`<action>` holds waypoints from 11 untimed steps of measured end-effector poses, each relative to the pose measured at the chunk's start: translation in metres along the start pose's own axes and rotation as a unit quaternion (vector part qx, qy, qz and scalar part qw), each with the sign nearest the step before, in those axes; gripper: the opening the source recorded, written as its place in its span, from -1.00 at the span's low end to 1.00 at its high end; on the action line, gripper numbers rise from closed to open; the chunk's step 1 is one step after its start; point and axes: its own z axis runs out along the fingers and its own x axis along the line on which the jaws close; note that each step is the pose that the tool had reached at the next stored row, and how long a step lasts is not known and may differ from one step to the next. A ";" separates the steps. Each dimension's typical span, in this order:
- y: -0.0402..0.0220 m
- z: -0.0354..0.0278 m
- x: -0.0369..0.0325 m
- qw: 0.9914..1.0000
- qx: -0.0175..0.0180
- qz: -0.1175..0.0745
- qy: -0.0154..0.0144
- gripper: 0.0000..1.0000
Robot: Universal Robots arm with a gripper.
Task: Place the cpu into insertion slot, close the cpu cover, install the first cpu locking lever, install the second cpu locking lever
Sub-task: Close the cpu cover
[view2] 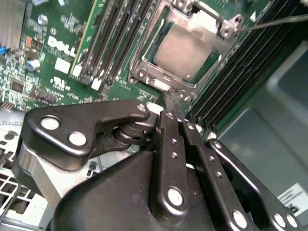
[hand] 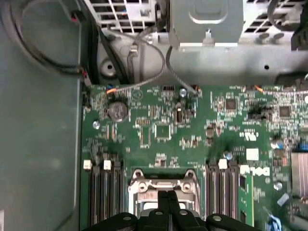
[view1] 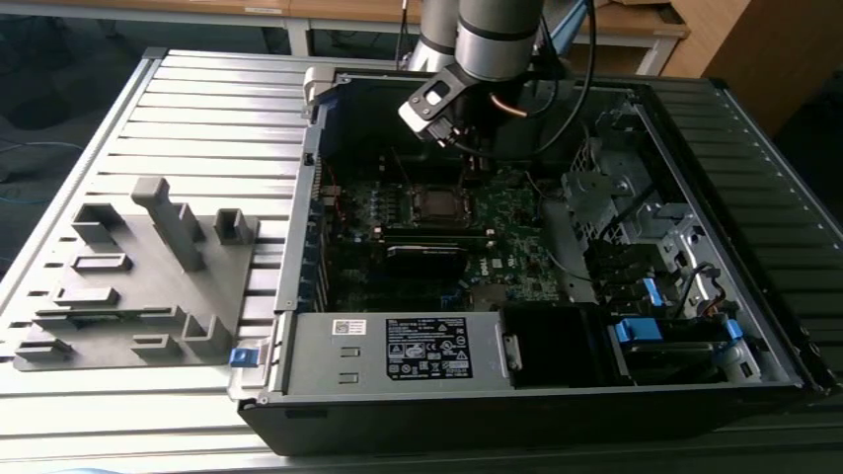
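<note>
The cpu (view2: 182, 50) lies flat in the socket on the green motherboard (hand: 159, 130), its dull silver top showing. The cpu cover (view2: 144, 60), a silvery metal frame, lies down around it, and appears as a frame (hand: 163, 182) in the first wrist view too. A thin metal lever rod (view2: 274, 21) sticks out past one corner of the socket. My gripper (view2: 169, 103) is shut with nothing between its fingers, its tips right at the socket's edge. In the exterior view the gripper (view1: 481, 153) hangs inside the open case just behind the socket (view1: 435, 202). The black fingers (hand: 168, 207) meet over the socket frame.
Black memory slots (view2: 226, 72) flank the socket on both sides. The case holds a power supply (view1: 395, 351), drive bays with blue tabs (view1: 639, 331) and loose cables (hand: 144, 72). A grey fixture plate (view1: 132, 276) lies on the slatted table at the exterior view's left.
</note>
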 end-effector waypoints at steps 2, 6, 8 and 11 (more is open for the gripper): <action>-0.0001 0.0000 0.0000 1.000 0.000 0.000 0.000 -0.79; -0.0004 0.0000 0.0000 1.000 0.000 0.000 0.000 -0.79; -0.0005 0.0004 -0.0001 1.000 0.004 0.000 0.000 -0.79; -0.0005 0.0013 -0.0001 1.000 0.017 0.000 -0.001 -0.79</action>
